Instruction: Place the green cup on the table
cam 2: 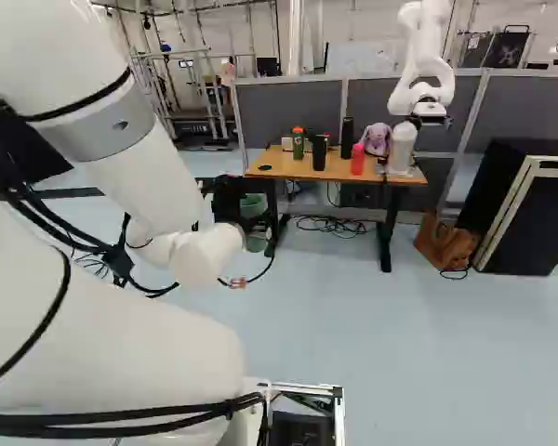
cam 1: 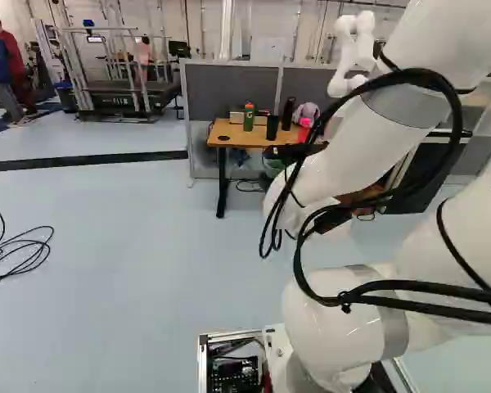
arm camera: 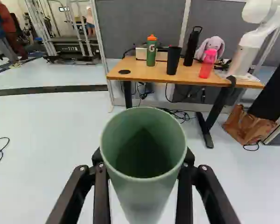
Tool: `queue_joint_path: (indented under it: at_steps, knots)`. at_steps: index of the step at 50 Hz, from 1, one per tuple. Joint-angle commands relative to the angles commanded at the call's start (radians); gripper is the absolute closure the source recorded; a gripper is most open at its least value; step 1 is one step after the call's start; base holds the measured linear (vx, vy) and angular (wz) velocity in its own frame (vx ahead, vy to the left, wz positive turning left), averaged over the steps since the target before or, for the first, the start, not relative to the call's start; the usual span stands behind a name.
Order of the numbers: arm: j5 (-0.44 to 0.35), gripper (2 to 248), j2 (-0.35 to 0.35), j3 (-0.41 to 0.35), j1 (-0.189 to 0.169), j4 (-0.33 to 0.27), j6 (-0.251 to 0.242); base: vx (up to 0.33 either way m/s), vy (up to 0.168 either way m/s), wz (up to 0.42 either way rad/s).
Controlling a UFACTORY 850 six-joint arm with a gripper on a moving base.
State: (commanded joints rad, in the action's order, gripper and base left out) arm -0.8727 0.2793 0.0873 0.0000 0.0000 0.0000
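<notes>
The tall pale green cup [arm camera: 141, 198] is in the black gripper [cam 2: 254, 223], pinched between its 2 fingers. The cup stands about upright, with its round mouth up. It is over the floor, and the table is ahead of it.

The big white arm [cam 1: 335, 168] bends and reaches ahead. The gripper points toward the table.

The table [arm camera: 191, 74] has a flat brown wood top and black legs. On it are a green bottle with an orange lid [arm camera: 151, 51], and next to that a black cup [arm camera: 173, 60]. A tall black bottle with a loop on top [arm camera: 192, 46] is near the black cup. A pink bottle [arm camera: 207, 64] stands by a soft purple bunny toy [arm camera: 212, 45]. Past the bunny, at the right end of the table in the right base view, is another robot [cam 2: 423, 56], also white.

Grey wall panels [cam 2: 288, 107] stand behind the table. A brown bag [cam 2: 445, 243] sits on the pale blue floor [cam 2: 446, 344]. Black wires [cam 2: 330, 226] lie in a tangle under the table. At the left of the left base view, 1 black stripe [cam 1: 82, 160] runs over the floor.
</notes>
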Motion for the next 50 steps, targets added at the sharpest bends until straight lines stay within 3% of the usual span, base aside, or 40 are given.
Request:
queue_joint_path:
  at_steps: [16, 50]
  knots:
    - [0.000, 126, 0.000, 0.000, 0.000, 0.000, 0.000, 0.205, 0.054, -0.020]
    - [0.000, 126, 0.000, 0.000, 0.000, 0.000, 0.000, 0.372, 0.098, -0.022]
